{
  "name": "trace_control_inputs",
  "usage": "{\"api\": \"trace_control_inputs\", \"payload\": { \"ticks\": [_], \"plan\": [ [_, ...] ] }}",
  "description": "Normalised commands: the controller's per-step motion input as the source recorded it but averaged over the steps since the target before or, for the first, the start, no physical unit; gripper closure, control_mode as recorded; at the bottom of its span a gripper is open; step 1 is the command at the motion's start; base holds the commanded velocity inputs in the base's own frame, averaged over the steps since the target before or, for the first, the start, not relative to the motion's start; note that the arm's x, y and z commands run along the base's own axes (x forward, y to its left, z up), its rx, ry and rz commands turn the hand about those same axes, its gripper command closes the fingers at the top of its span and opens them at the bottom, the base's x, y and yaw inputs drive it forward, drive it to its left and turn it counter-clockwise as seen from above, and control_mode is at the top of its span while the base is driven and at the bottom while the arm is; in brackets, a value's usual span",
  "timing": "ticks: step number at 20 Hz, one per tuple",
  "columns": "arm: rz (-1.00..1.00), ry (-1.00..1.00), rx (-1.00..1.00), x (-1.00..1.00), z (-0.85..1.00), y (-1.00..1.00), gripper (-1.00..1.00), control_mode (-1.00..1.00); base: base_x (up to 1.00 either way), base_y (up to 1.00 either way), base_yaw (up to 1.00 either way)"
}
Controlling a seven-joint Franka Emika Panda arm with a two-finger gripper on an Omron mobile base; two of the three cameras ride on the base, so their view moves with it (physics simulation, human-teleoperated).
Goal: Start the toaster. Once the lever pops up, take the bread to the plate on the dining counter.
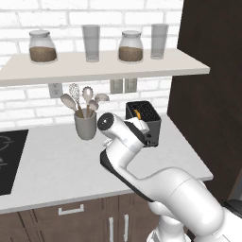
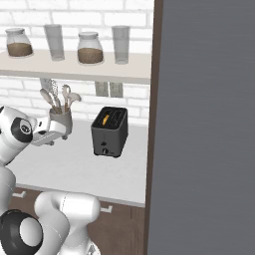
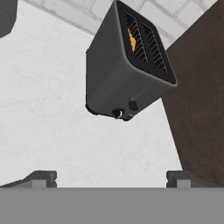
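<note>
The robot's two dark fingers (image 3: pixel 112 178) stand spread wide and empty above the white marbled counter (image 3: pixel 43 122). Ahead of them and well apart sits the small boxy dark grey toaster (image 3: pixel 118 78) with its black slotted top, an orange-brown-crusted slice of bread (image 3: pixel 131 39) sunk in the left slot. The small dark lever (image 3: pixel 133 105) on the toaster's narrow front face points back towards the fingers. A dark brown wooden panel (image 3: pixel 197 109) rises just beyond the toaster.

Toaster (image 1: pixel 150 124) behind arm, bread (image 1: pixel 137 113) in slot
</note>
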Motion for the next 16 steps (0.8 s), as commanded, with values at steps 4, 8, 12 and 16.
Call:
{"api": "trace_control_inputs", "payload": {
  "ticks": [4,8,12,16],
  "plan": [
    [0.0,0.0,0.0,0.0,0.0,0.0,-1.0,-1.0,0.0,0.0,0.0],
    [0.0,0.0,0.0,0.0,0.0,0.0,-1.0,-1.0,0.0,0.0,0.0],
    [0.0,0.0,0.0,0.0,0.0,0.0,-1.0,-1.0,0.0,0.0,0.0],
    [0.0,0.0,0.0,0.0,0.0,0.0,-1.0,-1.0,0.0,0.0,0.0]
  ]
}}
